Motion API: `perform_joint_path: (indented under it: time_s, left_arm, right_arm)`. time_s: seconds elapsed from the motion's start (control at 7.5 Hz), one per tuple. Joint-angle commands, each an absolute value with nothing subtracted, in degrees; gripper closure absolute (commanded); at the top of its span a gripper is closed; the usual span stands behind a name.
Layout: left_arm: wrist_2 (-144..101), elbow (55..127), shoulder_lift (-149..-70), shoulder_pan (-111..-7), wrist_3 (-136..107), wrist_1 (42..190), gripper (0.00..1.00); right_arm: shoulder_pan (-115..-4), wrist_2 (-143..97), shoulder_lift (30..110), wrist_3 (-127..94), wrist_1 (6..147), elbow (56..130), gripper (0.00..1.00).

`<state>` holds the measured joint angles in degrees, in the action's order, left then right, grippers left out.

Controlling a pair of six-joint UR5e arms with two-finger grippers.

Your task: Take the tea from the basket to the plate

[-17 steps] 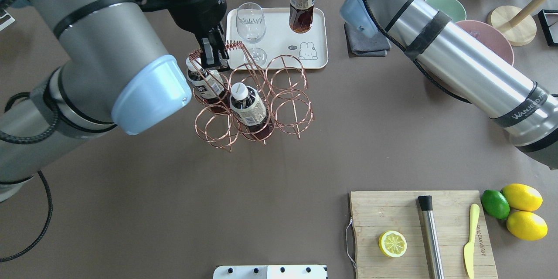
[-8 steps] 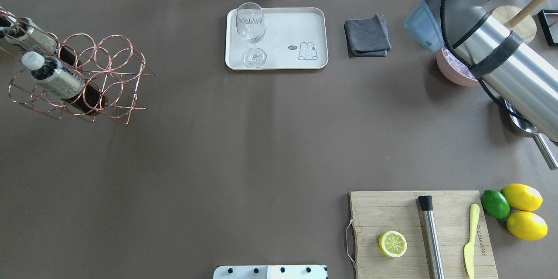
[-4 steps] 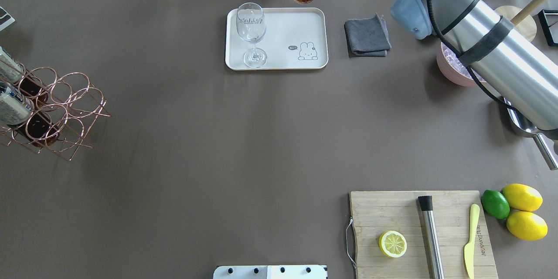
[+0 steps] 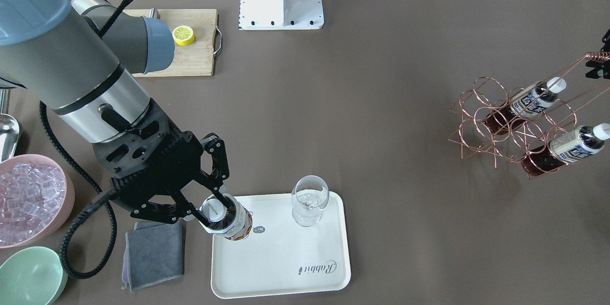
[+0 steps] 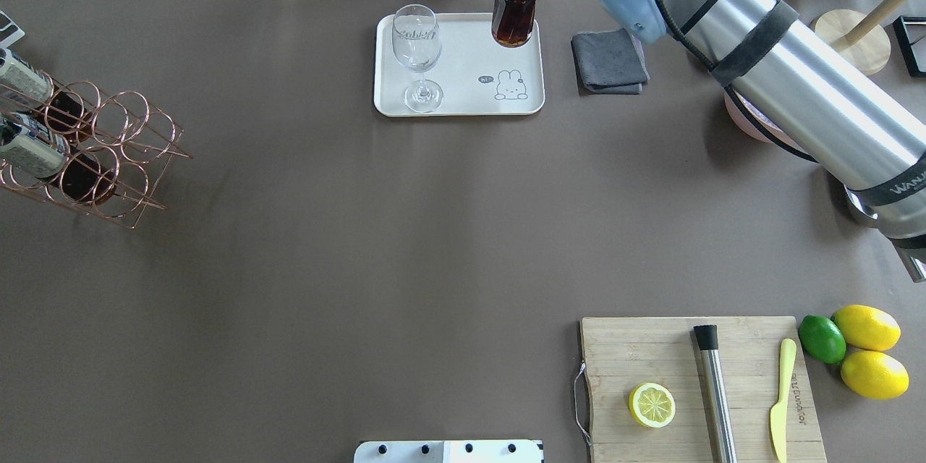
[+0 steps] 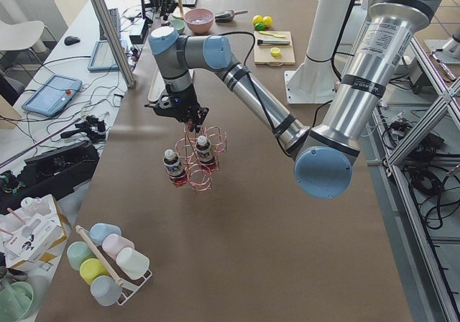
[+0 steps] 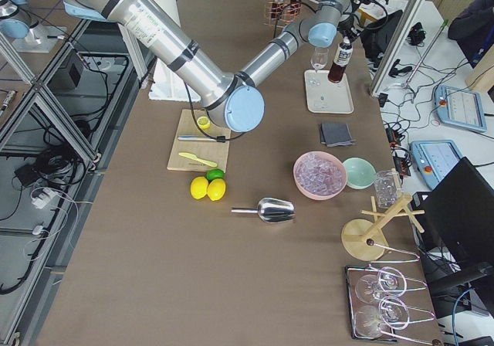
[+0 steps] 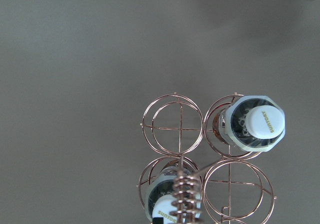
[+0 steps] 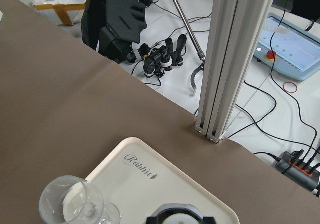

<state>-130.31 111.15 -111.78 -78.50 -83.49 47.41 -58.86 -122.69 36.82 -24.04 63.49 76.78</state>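
On the far left, my left tool (image 6: 189,119) is closed on the coiled top of the handle of the basket (image 5: 101,152), which hangs from it. The basket has six ring cells. Two of them, set diagonally to each other, hold one bottle (image 5: 27,147) and a second bottle (image 5: 22,76), both white-capped and filled with dark tea.

Further right, at the far side of the bench (image 5: 362,268), lies the cream plate (image 5: 470,61). One clear stemmed glass (image 5: 417,51) stands on its left part. My right tool (image 4: 215,210) is clamped narrowly around the white cap of the tea (image 5: 515,3), the third bottle of that kind. It holds the tea upright over the plate's right end, and the base looks lifted off the surface.

Just beside the plate lies one folded grey cloth (image 5: 609,61). Beyond it a pink bowl (image 4: 66,190) is filled with ice cubes, a mint-green bowl (image 4: 28,276) sits near it, and one metal scoop (image 7: 266,209) lies on the bench.

On the near right, a wooden cutting board (image 5: 636,347) carries one lemon half (image 5: 652,405), one steel rod (image 5: 715,394) with a black tip and one yellow knife (image 5: 781,398). Just beside the board are one lime (image 5: 821,338) and two whole lemons (image 5: 866,327).
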Motion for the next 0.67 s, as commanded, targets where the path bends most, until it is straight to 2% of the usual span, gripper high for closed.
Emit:
perform_joint_path:
  time_s: [0.0, 0.53]
  left_arm:
    - [-129.02, 105.58, -111.80, -78.40, -83.76, 51.04, 1.00]
    - [-129.20, 94.96, -114.42, -85.32, -86.66, 56.33, 1.00]
  right_arm:
    - [-56.00, -122.79, 35.60, -20.84, 64.86, 70.51, 1.00]
    - [-54.06, -117.79, 33.84, -20.13, 64.08, 67.41, 1.00]
